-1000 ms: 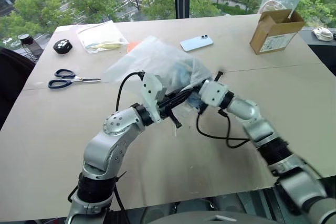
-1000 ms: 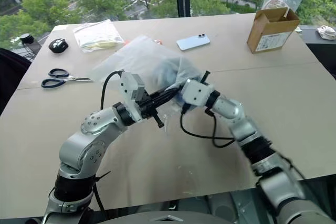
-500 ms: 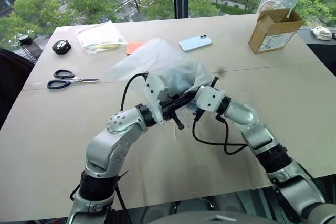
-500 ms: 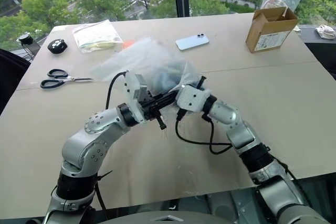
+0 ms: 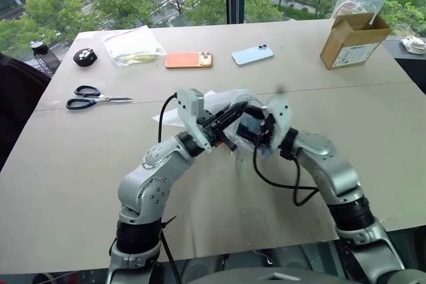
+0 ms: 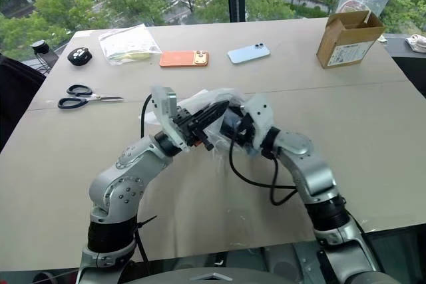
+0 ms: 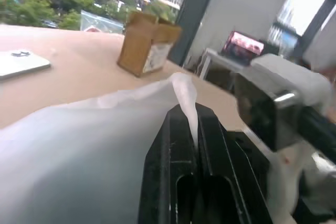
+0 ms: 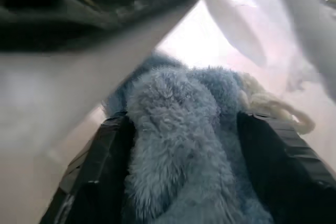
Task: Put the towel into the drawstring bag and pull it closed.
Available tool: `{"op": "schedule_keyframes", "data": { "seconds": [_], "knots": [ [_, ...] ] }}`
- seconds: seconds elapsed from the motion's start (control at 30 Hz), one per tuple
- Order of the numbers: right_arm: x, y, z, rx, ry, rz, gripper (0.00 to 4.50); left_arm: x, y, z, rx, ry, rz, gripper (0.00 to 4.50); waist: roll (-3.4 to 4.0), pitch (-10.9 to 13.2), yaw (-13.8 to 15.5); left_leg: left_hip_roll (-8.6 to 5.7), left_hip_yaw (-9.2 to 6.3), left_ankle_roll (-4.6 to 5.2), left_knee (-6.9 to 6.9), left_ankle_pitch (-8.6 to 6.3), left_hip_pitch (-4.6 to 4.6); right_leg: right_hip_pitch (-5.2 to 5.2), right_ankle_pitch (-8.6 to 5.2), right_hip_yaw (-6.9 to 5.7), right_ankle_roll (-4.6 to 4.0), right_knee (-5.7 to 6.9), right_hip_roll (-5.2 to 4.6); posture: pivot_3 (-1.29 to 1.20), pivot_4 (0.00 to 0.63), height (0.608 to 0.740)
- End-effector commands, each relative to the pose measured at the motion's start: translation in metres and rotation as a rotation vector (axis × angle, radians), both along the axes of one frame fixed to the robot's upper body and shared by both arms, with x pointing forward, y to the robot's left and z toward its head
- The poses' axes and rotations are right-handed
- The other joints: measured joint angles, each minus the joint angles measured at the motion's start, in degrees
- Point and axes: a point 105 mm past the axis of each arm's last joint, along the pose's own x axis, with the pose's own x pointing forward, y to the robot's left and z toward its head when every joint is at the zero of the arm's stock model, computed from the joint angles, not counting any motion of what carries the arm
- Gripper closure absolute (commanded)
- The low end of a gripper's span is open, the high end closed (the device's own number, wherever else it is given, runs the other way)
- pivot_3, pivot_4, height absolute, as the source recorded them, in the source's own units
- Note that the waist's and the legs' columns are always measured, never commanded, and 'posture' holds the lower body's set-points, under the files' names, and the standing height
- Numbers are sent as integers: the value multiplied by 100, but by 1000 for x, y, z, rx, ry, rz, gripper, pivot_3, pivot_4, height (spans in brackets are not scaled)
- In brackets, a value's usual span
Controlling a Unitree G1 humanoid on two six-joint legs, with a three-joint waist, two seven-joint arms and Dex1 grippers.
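Head views: the bag [image 5: 223,101] is bunched at mid-table between both grippers, thin, limp and light; best taken by its mouth hem or cord. Left wrist view: the left gripper [image 7: 195,129] is clenched on a fold of bag fabric. Right wrist view: the towel [image 8: 184,129], soft and fluffy, sits between the right gripper's [image 8: 181,166] spread fingers; whether gripped, I cannot tell.

We see the towel [image 8: 184,145] as fluffy light blue with a cream cord at its edge. Our drawstring bag [image 7: 79,150] is thin, sheer white. Our fingers [image 7: 181,182] are plain black. On the tan table [image 5: 80,164] lie black-handled scissors [image 5: 96,100], an orange phone [image 5: 189,60], a pale blue phone [image 5: 252,54] and a brown cardboard box [image 5: 354,39].
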Motion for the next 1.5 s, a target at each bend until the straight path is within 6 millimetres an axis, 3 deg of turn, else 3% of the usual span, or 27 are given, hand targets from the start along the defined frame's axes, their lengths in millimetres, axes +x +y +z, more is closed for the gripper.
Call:
{"op": "schedule_keyframes", "data": {
  "seconds": [0.03, 0.23, 0.37, 0.43, 0.6, 0.63, 0.77, 0.87, 0.9, 0.97, 1.0, 1.03, 1.1, 1.13, 1.23, 1.27, 1.33, 1.47, 1.5],
  "knots": [
    [-13, -18, 3, -29, 37, 84, 1432, -7, -1, 2, -3, -8, -35, 4500, 0, 0, 9, -1, 0, 0, 0, 0, -2, 0, 0, -1, 0, -1, -2, 0, 150, 734],
    [-10, -44, -19, -262, 19, 85, 1432, -8, -3, 0, 8, -9, -45, 4500, 0, 1, -4, -1, 4, 1, 3, -1, -2, 1, 0, -1, 0, 1, -2, 0, 150, 734],
    [-8, -37, -27, -295, 19, 74, 1432, -9, -6, 0, 9, -12, -60, 4500, -1, 1, -1, 4, 3, 0, 1, 0, -1, 0, 0, 0, 0, 3, 2, 0, 150, 734],
    [-6, -32, -27, -290, 5, 59, 1972, -10, -8, -1, 13, -13, -68, 4500, -1, 2, 3, 3, 5, 0, 2, 0, -2, 0, 0, 1, 0, 2, 0, 0, 150, 734],
    [1, -27, -18, -243, -14, 17, 4225, -11, -8, -2, 27, -15, -73, 4500, -1, 2, 17, 0, 5, 0, 5, 0, -3, 1, 0, 1, 0, 1, -3, 0, 150, 734],
    [1, -26, -13, -221, -14, 20, 4449, -11, -8, -3, 29, -16, -73, 4500, -1, 2, 16, 0, 5, 0, 5, 0, -3, 1, 0, 1, 0, 1, -3, 0, 150, 734],
    [-8, -11, 16, -15, 39, 94, 4449, -13, -8, -4, 38, -16, -79, 4500, -1, 2, 10, 0, 3, 0, 4, 0, -3, 1, 0, 0, 0, 1, -3, 0, 150, 734],
    [30, -22, 35, 93, 33, -188, 4449, -13, -10, -5, 35, -15, -84, 4500, -1, 2, -39, 2, 4, 0, 0, 0, -1, -2, 0, 5, 0, 3, 0, 0, 150, 734],
    [21, -12, 33, 43, -9, -120, 4449, -14, -10, -4, 28, -13, -86, 4500, 2, 1, -26, 3, 6, 0, 0, 0, -1, -5, 2, 7, -3, 7, 4, 0, 150, 734],
    [-29, 14, 24, 34, 72, 193, 4449, -15, -12, -5, 27, -14, -93, 4500, -1, -1, 50, 1, -4, 0, -1, 0, -3, -6, 2, -1, -3, 1, -1, 0, 150, 734],
    [-42, 19, 23, 48, 109, 262, 4449, -16, -13, -5, 32, -16, -99, 4500, -1, -1, 71, 1, -18, -1, 0, 0, -4, 2, 2, -7, -3, -9, -5, 0, 150, 734],
    [-29, 15, 21, 47, 106, 173, 4449, -16, -14, -5, 38, -20, -105, 4500, -1, -1, 79, 1, -24, -1, -1, 0, -11, 3, 1, -11, -3, -20, -4, 0, 150, 734],
    [23, -13, 13, -7, 62, -161, 4449, -17, -13, -5, 43, -24, -108, 4500, -2, 0, -7, 0, -21, -1, -2, 0, -14, 5, 2, -8, -3, -28, -4, 0, 150, 734],
    [19, -8, 17, 11, 53, -117, 4449, -16, -13, -5, 43, -25, -108, 4500, 0, 1, -11, -1, -5, 0, -2, 0, -10, 2, 2, -5, -3, -19, -2, 0, 150, 734],
    [-27, 21, 32, 95, 112, 201, 4449, -16, -13, -5, 45, -28, -118, 4500, 0, 3, 6, -6, 2, 0, -1, 0, -7, -1, 2, -3, -3, -7, -7, 0, 150, 734],
    [-17, 19, 30, 79, 98, 131, 4449, -17, -14, -4, 45, -31, -125, 4500, 0, 3, 4, -4, -3, 0, -2, 0, -8, -1, 2, -3, -3, -8, -7, 0, 150, 734],
    [28, -4, 19, 38, 88, -168, 4449, -17, -15, -3, 42, -37, -132, 4500, -3, 1, -27, 5, -11, -1, -3, 0, -6, -1, 2, -2, -3, -7, 3, 0, 150, 734],
    [-16, 27, 34, 158, 136, 117, 4449, -15, -15, -2, 38, -40, -126, 4500, -2, 1, 11, 2, -6, -1, -3, 0, -6, -4, 2, -3, -3, 0, 0, 0, 150, 734],
    [-5, 20, 29, 138, 119, 29, 4449, -14, -14, -3, 38, -37, -119, 4500, -2, 1, 7, 1, -7, -1, -2, 0, -8, -4, 2, -2, -3, -1, -3, 0, 150, 734]
  ]
}}
